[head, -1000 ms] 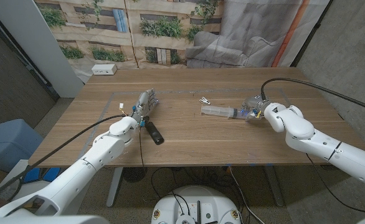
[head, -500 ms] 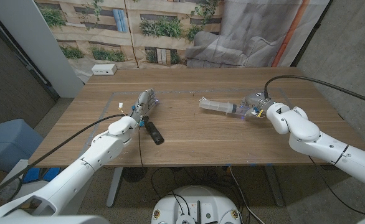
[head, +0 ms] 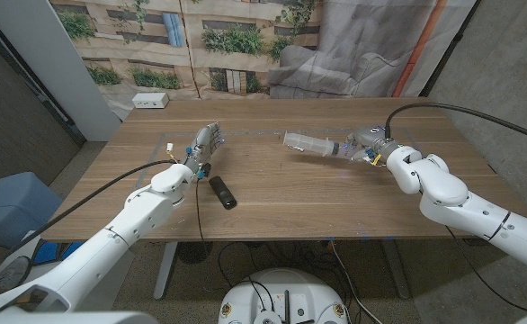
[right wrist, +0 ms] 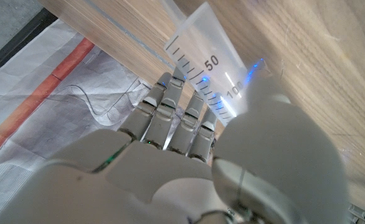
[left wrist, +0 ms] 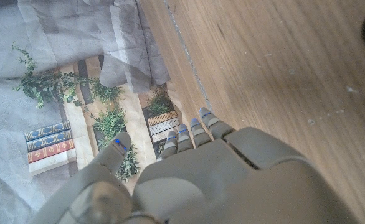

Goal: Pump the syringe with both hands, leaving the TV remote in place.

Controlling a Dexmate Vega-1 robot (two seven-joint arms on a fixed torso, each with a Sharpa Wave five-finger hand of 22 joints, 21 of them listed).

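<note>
One wooden table [head: 272,184], taken as the landmark for all places below.

One syringe [head: 310,144]: clear barrel with printed scale marks, held above the table's right half, lying roughly level with its free end pointing toward the table's middle. In the right wrist view the barrel [right wrist: 204,62] crosses the fingertips, with the numerals 50 and 100 legible.

One TV remote [head: 222,192]: black, lying on the table left of centre, toward the near edge.

One right hand [head: 368,144]: fingers wrapped round the syringe's right-hand end, gripping it over the table's right side.

One left hand [head: 205,144]: over the table's left half, just beyond the TV remote and apart from it, fingers extended together, holding nothing.

One white box [head: 150,101] on the table's far left corner.
</note>
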